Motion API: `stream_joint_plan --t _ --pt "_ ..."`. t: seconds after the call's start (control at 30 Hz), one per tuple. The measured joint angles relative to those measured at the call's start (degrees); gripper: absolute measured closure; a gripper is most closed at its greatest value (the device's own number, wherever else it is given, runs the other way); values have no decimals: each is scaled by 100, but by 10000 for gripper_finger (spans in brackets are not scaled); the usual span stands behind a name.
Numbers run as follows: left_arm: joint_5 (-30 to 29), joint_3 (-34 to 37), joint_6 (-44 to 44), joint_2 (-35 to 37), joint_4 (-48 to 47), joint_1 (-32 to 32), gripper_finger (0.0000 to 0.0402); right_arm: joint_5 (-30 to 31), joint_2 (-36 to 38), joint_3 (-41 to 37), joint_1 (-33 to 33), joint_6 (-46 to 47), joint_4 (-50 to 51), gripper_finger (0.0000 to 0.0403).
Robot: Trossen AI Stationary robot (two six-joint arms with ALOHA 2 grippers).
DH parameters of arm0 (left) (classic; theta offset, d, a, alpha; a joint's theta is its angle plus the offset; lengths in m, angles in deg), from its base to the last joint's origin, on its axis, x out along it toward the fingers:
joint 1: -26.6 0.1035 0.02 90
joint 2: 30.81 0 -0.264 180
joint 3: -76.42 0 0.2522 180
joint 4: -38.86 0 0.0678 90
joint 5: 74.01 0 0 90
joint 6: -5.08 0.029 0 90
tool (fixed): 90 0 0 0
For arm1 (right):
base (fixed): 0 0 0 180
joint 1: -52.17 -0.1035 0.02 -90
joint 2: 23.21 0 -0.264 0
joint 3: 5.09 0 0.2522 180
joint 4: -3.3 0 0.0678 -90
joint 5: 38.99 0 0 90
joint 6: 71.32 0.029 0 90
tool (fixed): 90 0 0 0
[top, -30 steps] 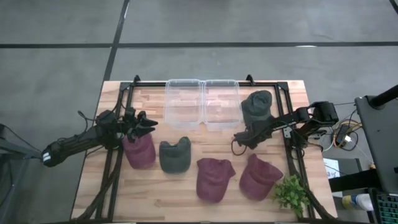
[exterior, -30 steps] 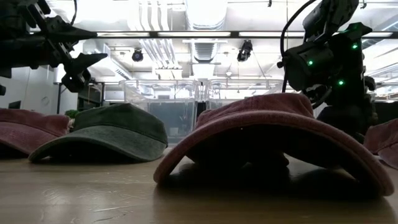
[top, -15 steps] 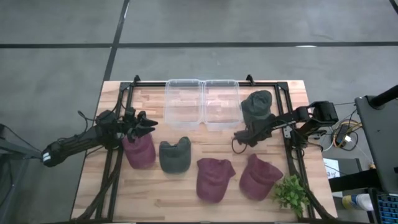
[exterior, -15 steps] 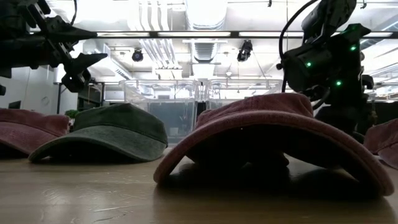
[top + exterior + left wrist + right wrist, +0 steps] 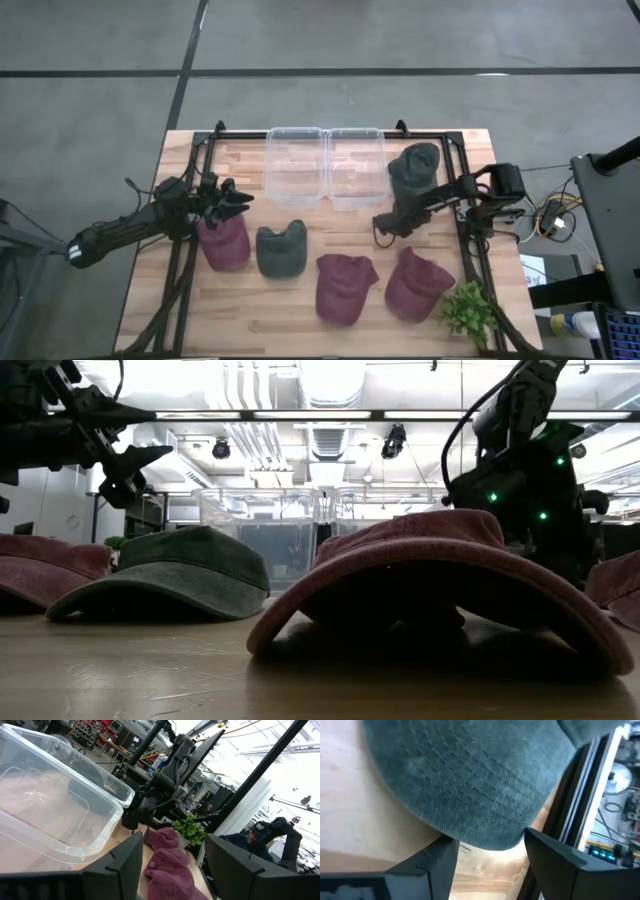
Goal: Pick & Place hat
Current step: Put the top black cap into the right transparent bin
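My right pincer (image 5: 383, 224) is open, the green hat (image 5: 413, 170) just ahead; my left pincer (image 5: 236, 199) waits open.

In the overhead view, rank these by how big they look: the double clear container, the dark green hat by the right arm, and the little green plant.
Largest to smallest in the high view:
1. Double clear container
2. Dark green hat by the right arm
3. Green plant
The hat and the plant are close in spread; the hat looks slightly larger.

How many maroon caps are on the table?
3: one maroon cap under the left gripper, two along the near edge. None seems hidden.
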Motion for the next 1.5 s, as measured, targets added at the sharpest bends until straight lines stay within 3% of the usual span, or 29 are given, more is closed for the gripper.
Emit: stream_joint_plan --t 0.37,0.9,1.5 --pt "0 0 0 -1 14 -2 195 579 -5 238 48 477 449 177" --pt "0 0 0 -2 17 -2 195 923 -328 290 499 518 460 179" --pt "0 0 0 1 17 -2 195 1375 -325 354 641 857 871 284"
